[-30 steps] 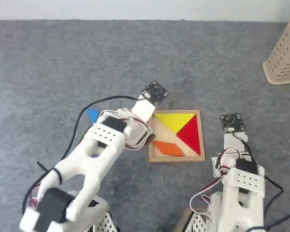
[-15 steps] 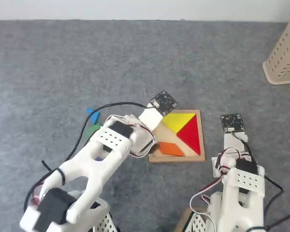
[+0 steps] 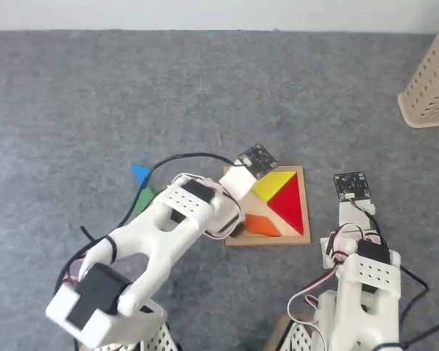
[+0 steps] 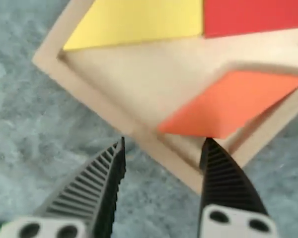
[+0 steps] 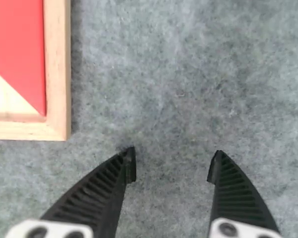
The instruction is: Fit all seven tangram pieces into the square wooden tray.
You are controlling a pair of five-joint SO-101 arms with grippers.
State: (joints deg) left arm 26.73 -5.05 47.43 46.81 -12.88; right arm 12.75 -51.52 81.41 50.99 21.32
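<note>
The left gripper had shifted over the tray rim, fingers wide and empty; the tray remained partly filled.

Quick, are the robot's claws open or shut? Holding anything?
Left gripper: open, holding nothing.
Right gripper: open, holding nothing.

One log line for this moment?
left gripper: open, at square wooden tray rim | right gripper: open, over grey carpet | in tray: yellow triangle, red triangle, orange parallelogram | outside: blue piece, green piece
</note>
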